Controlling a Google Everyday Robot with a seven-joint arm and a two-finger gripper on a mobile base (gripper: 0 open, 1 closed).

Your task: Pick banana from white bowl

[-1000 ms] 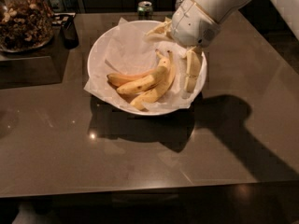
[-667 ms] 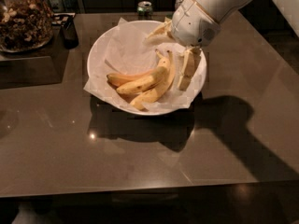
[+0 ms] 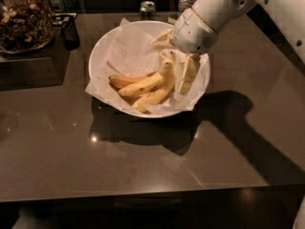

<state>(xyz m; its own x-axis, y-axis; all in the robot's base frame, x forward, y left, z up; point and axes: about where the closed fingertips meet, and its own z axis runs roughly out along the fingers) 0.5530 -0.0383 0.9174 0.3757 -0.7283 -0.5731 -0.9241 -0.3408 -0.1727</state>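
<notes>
on the dark glossy counter (image 3: 143, 175), past the glass jar of nuts (image 3: 24, 18) at the left, the wide white paper-lined bowl (image 3: 97, 56) held three bananas, and the long curved bright-yellow banana (image 3: 144, 85) lay slanting in the middle of them, its raised end just beside the robot's white tool (image 3: 175, 56) at the bowl's right. the tool's cream fingers (image 3: 188, 75) stood apart, nothing visibly clamped between them. to grasp well, it should probably straddle only that raised end, clear of the paler banana (image 3: 152, 99) below and the crinkled paper (image 3: 128, 46), and close squarely before lifting.
</notes>
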